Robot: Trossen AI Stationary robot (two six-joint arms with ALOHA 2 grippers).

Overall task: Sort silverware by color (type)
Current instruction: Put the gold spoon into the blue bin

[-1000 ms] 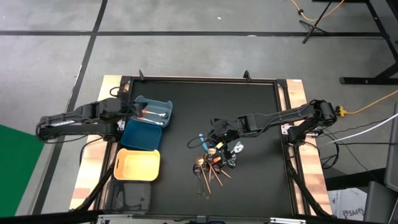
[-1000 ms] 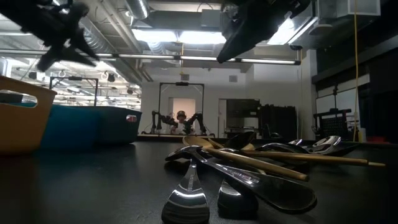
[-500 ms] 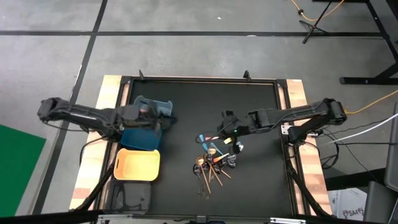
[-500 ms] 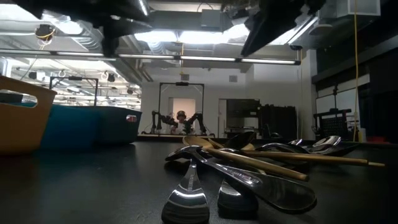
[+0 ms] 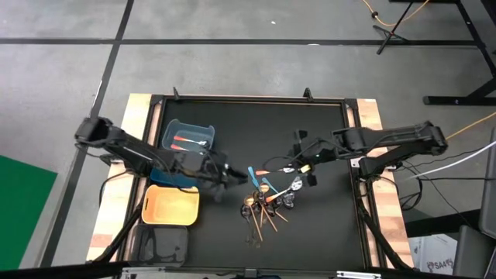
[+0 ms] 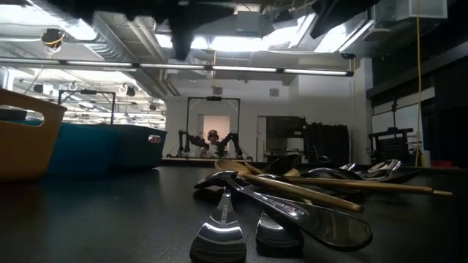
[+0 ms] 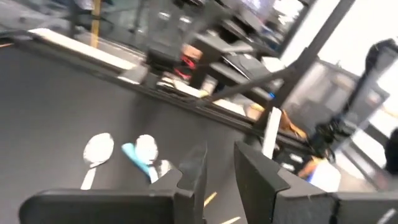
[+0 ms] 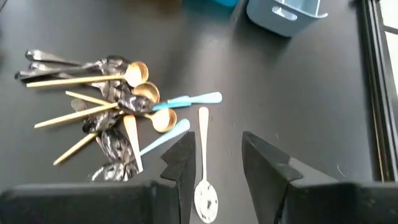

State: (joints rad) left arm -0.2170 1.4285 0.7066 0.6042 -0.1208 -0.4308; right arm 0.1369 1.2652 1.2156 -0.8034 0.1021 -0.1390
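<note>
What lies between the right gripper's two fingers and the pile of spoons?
In the right wrist view, the open right gripper has an orange-handled spoon between its fingers; two light blue utensils lie before the pile.

You have a black-topped table (image 5: 310, 225) with wooden side strips. Along its left side sit a grey-blue bin (image 5: 189, 136), a dark blue bin (image 5: 164, 172) partly hidden, a yellow bin (image 5: 172, 205) and a dark bin (image 5: 161, 245). Near the middle lies the silverware (image 5: 265, 203), a loose crossed heap of gold, black, silver and light blue pieces.
</note>
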